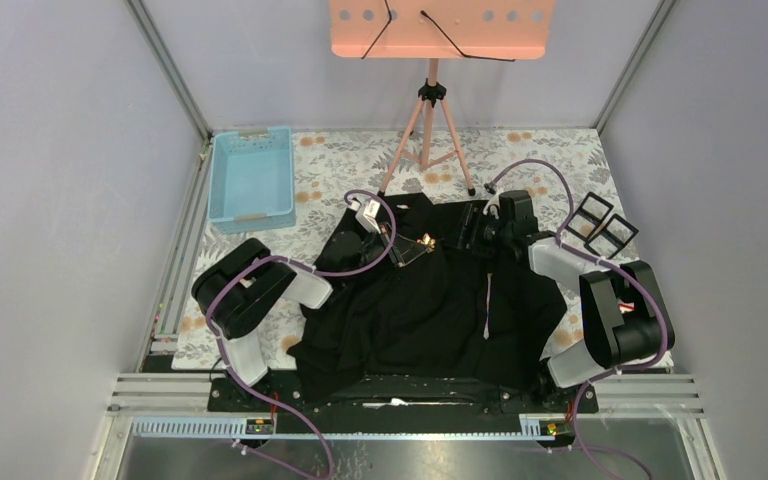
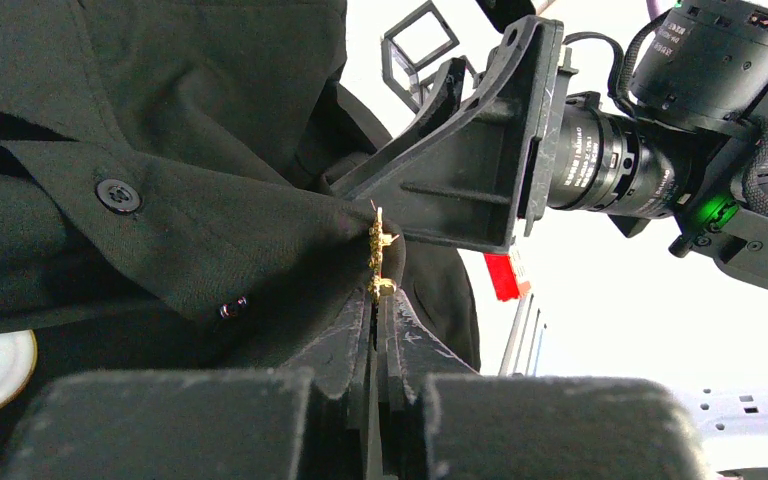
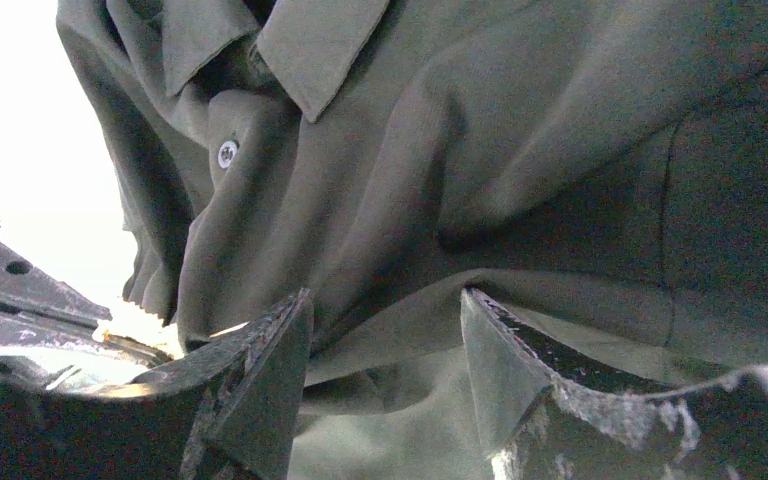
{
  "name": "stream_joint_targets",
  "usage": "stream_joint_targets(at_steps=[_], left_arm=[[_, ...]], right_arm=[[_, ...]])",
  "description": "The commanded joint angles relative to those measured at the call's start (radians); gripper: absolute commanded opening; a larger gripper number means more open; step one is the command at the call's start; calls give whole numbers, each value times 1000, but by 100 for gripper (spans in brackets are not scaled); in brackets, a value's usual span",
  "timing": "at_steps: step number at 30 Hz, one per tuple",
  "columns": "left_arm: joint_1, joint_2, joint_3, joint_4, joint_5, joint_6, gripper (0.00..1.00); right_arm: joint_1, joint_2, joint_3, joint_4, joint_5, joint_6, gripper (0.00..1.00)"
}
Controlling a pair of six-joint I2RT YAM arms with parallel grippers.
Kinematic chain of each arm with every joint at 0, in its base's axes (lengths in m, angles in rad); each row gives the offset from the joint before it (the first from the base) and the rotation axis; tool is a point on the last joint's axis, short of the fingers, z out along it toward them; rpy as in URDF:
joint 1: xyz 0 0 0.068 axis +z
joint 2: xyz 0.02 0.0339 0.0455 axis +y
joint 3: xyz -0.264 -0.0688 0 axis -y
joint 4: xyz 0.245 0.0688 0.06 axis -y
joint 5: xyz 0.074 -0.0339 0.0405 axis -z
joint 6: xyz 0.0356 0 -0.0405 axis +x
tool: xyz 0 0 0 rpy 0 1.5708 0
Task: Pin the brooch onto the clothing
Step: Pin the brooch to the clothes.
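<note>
Left gripper (image 2: 375, 318) clamps tight on the gold brooch (image 2: 378, 262), which pokes up from its fingertips and touches the edge of a raised fold of the black shirt (image 2: 210, 230), nr a dark button (image 2: 118, 195). Right gripper (image 3: 385, 295) faces it from the other side of that fold, fingers (image 3: 260, 370) spread apart w/ shirt cloth bulging btwn them; can't tell if they touch it. Collar (image 3: 320, 50) hangs just above in the right wrist view.

Seen from overhead, the shirt sprawls rumpled from the worktop (image 1: 560, 150) ctr to its near edge, btwn both arms. Both grippers meet over the shirt's far part, brooch btwn them. Blue basket (image 1: 252, 178) sits at the far-left corner, a tripod stand (image 1: 430, 130) at the far edge, two black frames (image 1: 600, 222) nr the right edge.
</note>
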Motion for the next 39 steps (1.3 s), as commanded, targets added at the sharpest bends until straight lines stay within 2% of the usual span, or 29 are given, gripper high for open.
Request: stream_joint_targets(at_steps=[1, 19, 39], left_arm=[[-2, -39, -2, 77, 22, 19, 0], [-3, -31, 1, 74, 30, 16, 0], [-2, -12, 37, 51, 67, 24, 0]], right_arm=[[-5, -8, -19, 100, -78, -24, 63], [-4, -146, -101, 171, -107, -78, 62], [-3, -178, -129, 230, -207, -84, 60]])
